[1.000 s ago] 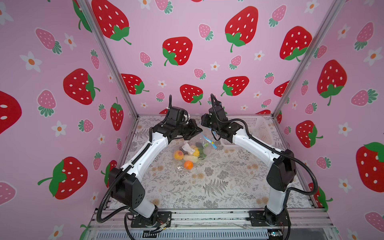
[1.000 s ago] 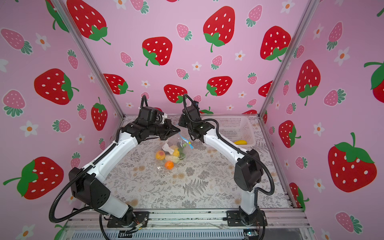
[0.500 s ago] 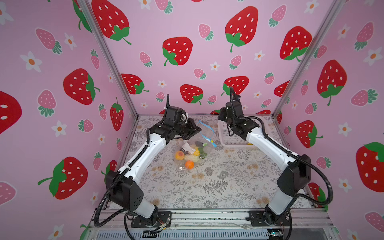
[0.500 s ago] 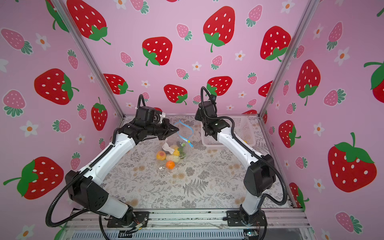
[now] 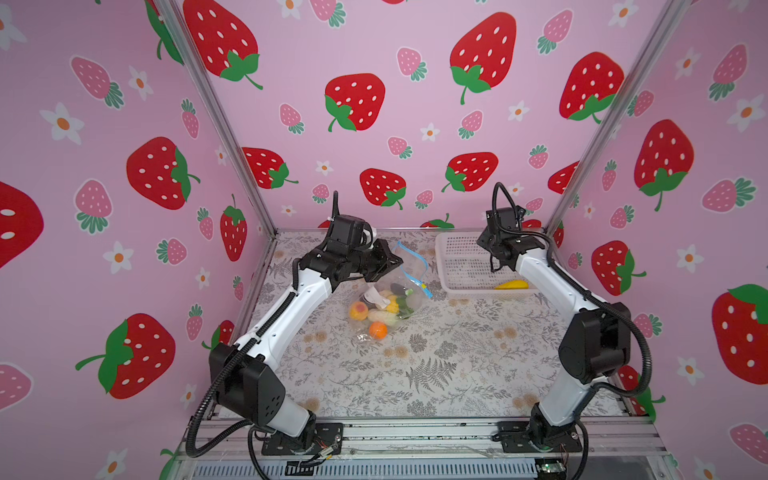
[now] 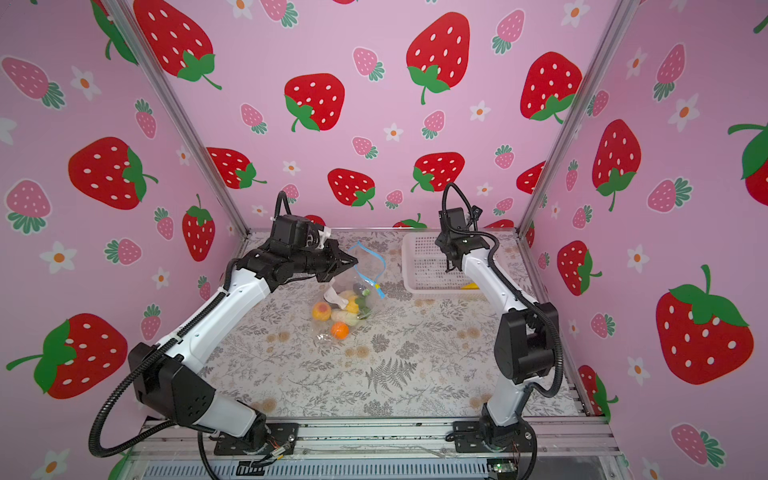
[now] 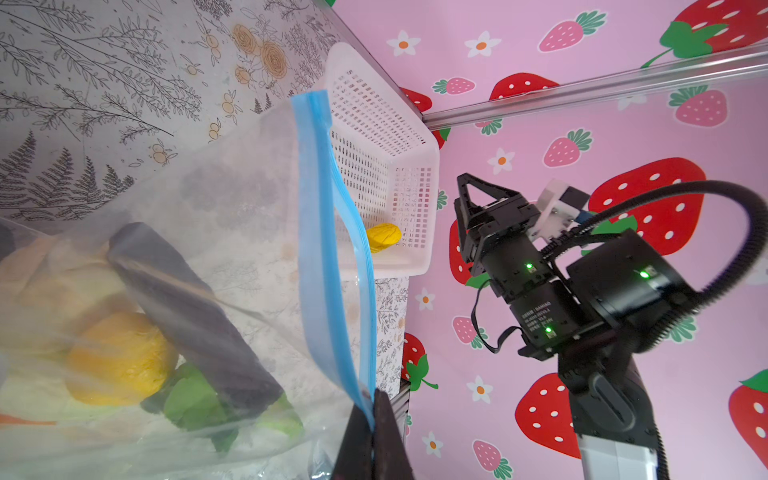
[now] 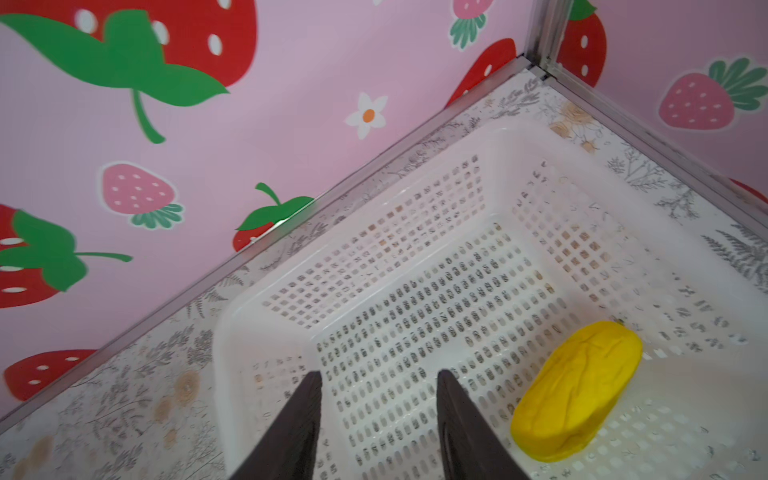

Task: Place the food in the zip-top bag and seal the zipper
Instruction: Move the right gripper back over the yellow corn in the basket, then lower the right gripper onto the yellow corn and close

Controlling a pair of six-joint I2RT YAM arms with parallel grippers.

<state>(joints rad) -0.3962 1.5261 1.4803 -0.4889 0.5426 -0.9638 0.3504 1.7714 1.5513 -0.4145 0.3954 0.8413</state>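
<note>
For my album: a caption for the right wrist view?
Open right gripper hovers above a white basket holding one yellow toy.

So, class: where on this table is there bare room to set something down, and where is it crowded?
Free: the wide front of the table between the arm bases, nearer than the zip-top bag; also most of the basket floor, except the corner with the yellow food. Crowded: back middle, where the left gripper pinches the bag's mouth.

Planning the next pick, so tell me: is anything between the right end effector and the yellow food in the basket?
Nothing visible. The right end effector hangs open over the basket floor, and the yellow food lies uncovered there.
</note>
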